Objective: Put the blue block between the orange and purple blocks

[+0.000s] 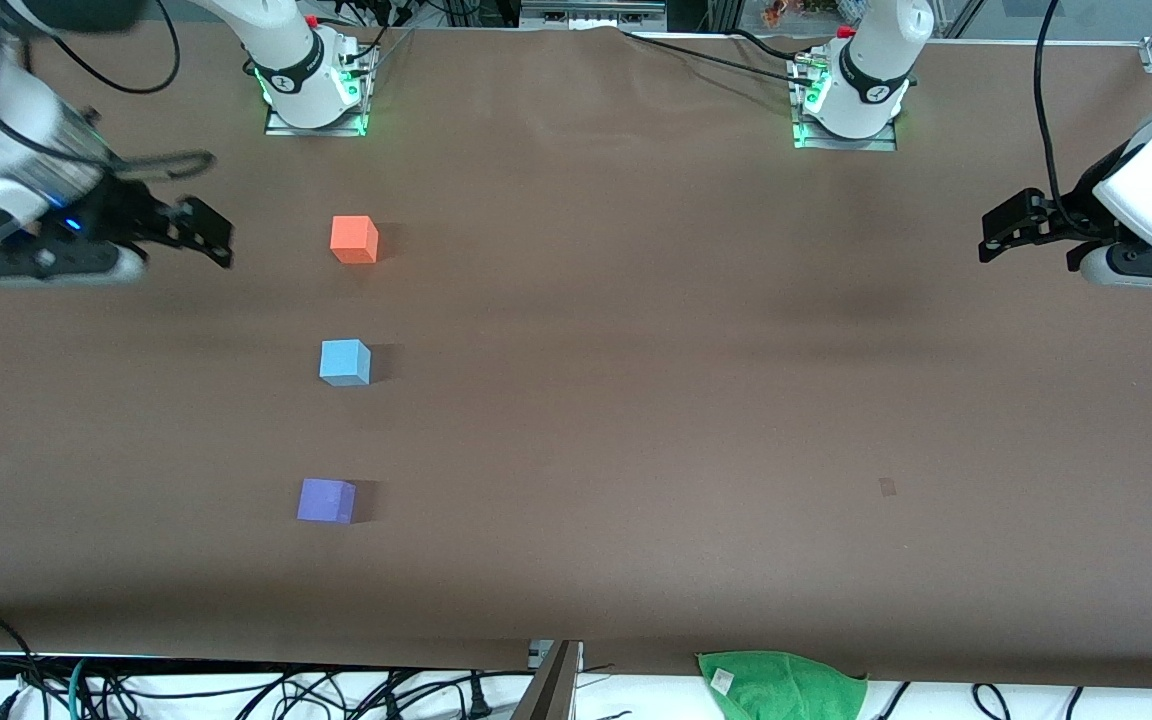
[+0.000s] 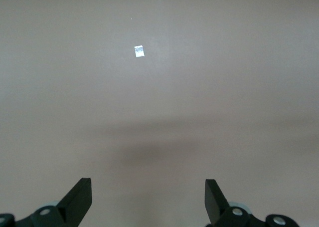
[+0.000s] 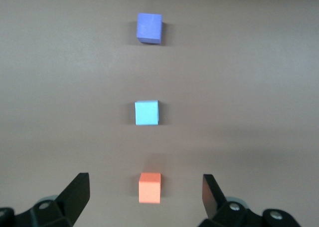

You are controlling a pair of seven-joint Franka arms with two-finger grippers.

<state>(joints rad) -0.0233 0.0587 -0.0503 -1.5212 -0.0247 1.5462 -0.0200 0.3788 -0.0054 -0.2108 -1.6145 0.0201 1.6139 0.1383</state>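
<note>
Three cubes lie in a line on the brown table toward the right arm's end. The orange block point(image 1: 354, 240) is farthest from the front camera, the blue block point(image 1: 345, 362) lies between, and the purple block point(image 1: 326, 500) is nearest. All stand apart, each flat on the table. My right gripper point(image 1: 214, 232) is open and empty, raised beside the orange block toward the table's end. Its wrist view shows the orange block point(image 3: 150, 187), the blue block point(image 3: 147, 112) and the purple block point(image 3: 149, 28) between the open fingers point(image 3: 144, 181). My left gripper point(image 1: 998, 236) is open and empty at the left arm's end, over bare table point(image 2: 148, 184).
A green cloth point(image 1: 781, 685) lies at the table's front edge. A small pale mark point(image 1: 887, 487) sits on the table toward the left arm's end, also in the left wrist view point(image 2: 139, 51). Cables hang along the front edge.
</note>
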